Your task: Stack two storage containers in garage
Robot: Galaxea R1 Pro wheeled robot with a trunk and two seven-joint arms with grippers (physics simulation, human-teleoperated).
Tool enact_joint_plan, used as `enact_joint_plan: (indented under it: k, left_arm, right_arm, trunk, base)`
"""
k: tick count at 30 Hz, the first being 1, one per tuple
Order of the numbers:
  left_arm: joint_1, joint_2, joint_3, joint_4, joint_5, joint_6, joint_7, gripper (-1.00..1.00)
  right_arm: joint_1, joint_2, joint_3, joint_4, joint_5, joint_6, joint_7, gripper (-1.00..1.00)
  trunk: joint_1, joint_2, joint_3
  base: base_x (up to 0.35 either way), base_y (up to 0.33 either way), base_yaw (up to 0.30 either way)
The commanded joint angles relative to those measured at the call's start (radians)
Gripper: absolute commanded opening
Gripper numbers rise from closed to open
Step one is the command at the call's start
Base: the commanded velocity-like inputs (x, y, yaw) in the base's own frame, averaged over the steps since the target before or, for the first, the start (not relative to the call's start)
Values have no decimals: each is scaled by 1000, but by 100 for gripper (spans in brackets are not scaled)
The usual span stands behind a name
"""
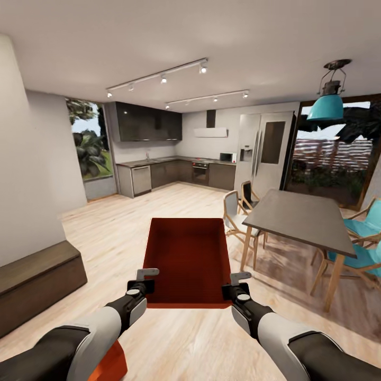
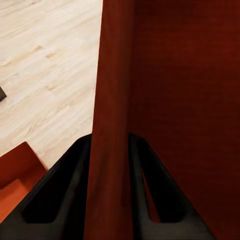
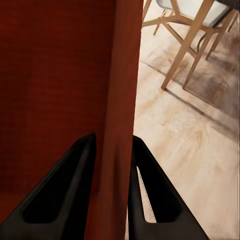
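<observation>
An orange-red storage container [image 1: 188,262] was held level, raised above the pale wood-plank floor [image 1: 174,338], in an open room with a kitchen beyond and a dining table [image 1: 299,217] to the right. The left claw [image 1: 142,284] was clamped on its left wall, the right claw [image 1: 237,287] on its right wall, each thin wall pinched between nearly closed jaws. A second orange-red container [image 1: 108,365] was seen low beside the left arm. To carry it well, both grips should be kept even and the table skirted.
</observation>
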Motion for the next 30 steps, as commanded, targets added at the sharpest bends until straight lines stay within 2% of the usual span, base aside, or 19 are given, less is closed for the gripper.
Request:
enact_joint_plan:
  k: [1, 30]
  left_arm:
    - [-1, -4, 23, -2, 2, -15, 17, -100]
    - [-1, -4, 23, -2, 2, -15, 17, -100]
  right_arm:
    - [-1, 4, -9, 6, -26, -6, -8, -100]
    - [-1, 4, -9, 6, -26, -6, -7, -100]
  trunk:
    - [0, -1, -1]
    - [0, -1, -1]
  base:
    - [0, 0, -289]
    - [0, 0, -288]
